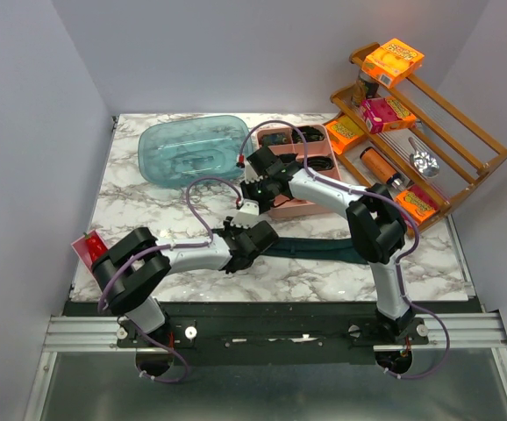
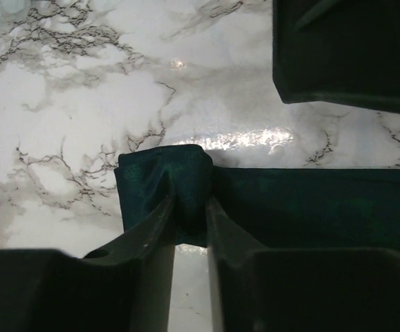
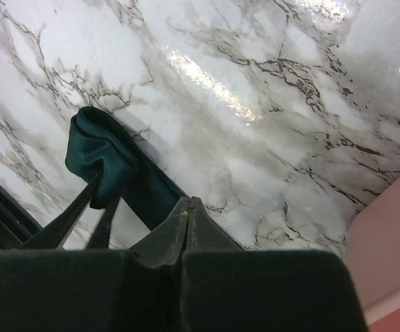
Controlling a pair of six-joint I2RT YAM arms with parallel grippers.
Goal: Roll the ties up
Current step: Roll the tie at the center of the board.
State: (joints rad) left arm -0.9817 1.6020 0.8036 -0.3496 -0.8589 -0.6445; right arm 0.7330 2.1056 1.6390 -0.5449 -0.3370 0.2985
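Left wrist view gives you the clearest look: the left gripper (image 2: 189,204) is loosening its fingers around the folded end of the dark teal tie (image 2: 304,207), with the fabric bunched into a small raised fold between them. From that fold the strip runs flat to the right over the marble table (image 2: 61,104).

From the top camera you see the tie lying as one long strip parallel to the table's near edge, about midway along it. It runs from the left gripper to beneath the right arm's elbow.

Your right gripper (image 3: 189,202) has its fingers pressed together with nothing between them. It hangs just beside the left gripper, over the edge of the strip near the fold; you cannot tell whether it touches the fabric.

A pink tray (image 1: 299,210) sits towards the far edge, just behind the right gripper. A translucent blue tub (image 1: 192,149) stands near the far left corner, and a wooden rack (image 1: 464,149) with orange and pink boxes stands at the far right corner
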